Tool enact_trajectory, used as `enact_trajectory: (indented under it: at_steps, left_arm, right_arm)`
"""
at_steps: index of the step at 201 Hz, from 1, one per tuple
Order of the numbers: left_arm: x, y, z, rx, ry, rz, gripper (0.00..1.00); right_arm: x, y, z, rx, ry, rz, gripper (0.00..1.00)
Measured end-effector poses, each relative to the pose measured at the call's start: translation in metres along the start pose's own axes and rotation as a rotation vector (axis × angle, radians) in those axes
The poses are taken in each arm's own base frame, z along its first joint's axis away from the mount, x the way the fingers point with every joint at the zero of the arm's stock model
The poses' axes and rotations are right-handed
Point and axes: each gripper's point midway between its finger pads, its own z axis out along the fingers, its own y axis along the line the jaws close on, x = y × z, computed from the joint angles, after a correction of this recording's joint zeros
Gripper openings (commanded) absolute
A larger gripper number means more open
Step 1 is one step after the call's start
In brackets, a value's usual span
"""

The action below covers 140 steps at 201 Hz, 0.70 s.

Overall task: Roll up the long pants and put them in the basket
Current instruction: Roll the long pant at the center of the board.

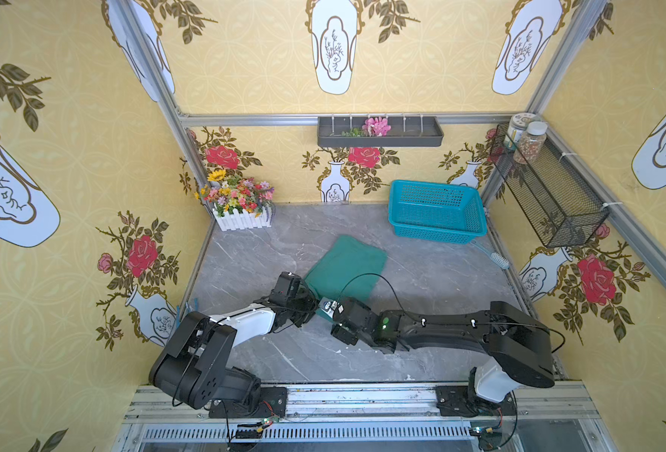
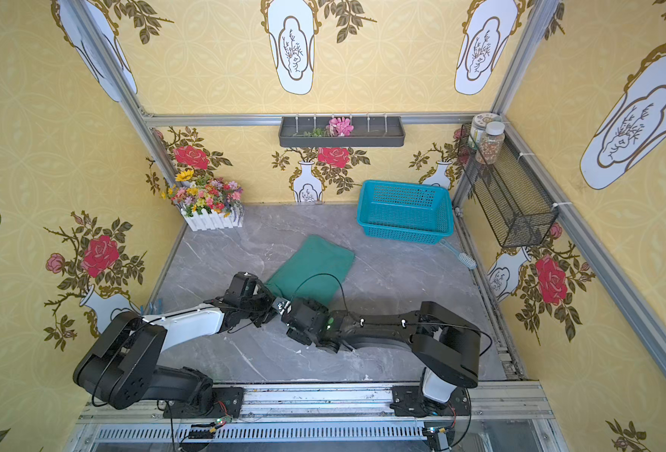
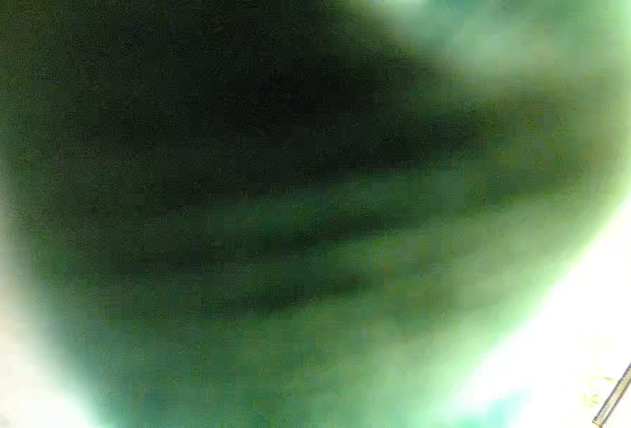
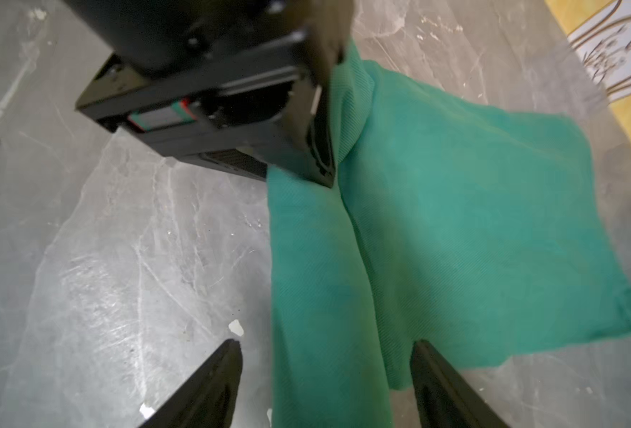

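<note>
L gripper (image 4: 323, 163) is clamped on the near edge of the long pants (image 1: 345, 264). In the right wrist view the cloth climbs in a ridge up into its closed tips. The left wrist cam is filled w/ blurred green fabric, no detail.

R gripper (image 4: 327, 342) sits just beside it, toward 3 o'clock, fingers wide apart. A strip of the pants runs btwn them, not pinched. One finger (image 4: 217, 374) is over bare table (image 1: 441, 281), the other is at the cloth's edge; contact can't be told.

From the grippers the pants lie as a folded, flat, approx. rectangular patch mid-table, stretching away toward 1 o'clock.

A black cable (image 1: 359, 276) from the R wrist loops over the pants' near half; nothing else lies on the cloth. A pale blue brush (image 1: 499, 260) is at 3 o'clock from the pants, well apart. A turquoise mesh basket (image 1: 433, 235) stands at 1–2 o'clock by the far wall. A white flower box (image 1: 241, 221) is in the far corner at 11 o'clock. A wire shelf (image 1: 550, 195) w/ two jars (image 1: 531, 143) hangs on the wall at 2 o'clock.

L arm (image 1: 245, 317): elbow folded near the rail, white forearm reaching toward 2 o'clock. R arm (image 1: 452, 325): stretched low toward 9 o'clock. The two wrists meet nose to nose at the pants' near edge.
</note>
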Motion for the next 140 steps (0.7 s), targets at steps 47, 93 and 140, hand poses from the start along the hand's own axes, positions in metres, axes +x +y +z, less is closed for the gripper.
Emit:
enact_trajectory:
  at_steps: [47, 93, 140]
  left_arm:
    - [0.0, 0.001, -0.001, 0.002, -0.002, 0.0, 0.15]
    - [0.0, 0.002, -0.002, 0.002, -0.007, -0.006, 0.16]
    - [-0.004, -0.005, -0.011, 0.014, -0.043, -0.005, 0.37]
  right_arm:
    - [0.019, 0.011, 0.026, 0.099, 0.067, -0.153, 0.67]
    - [0.029, 0.005, 0.049, 0.218, 0.107, -0.246, 0.29]
    - [0.026, -0.001, 0.055, 0.161, 0.088, -0.149, 0.11]
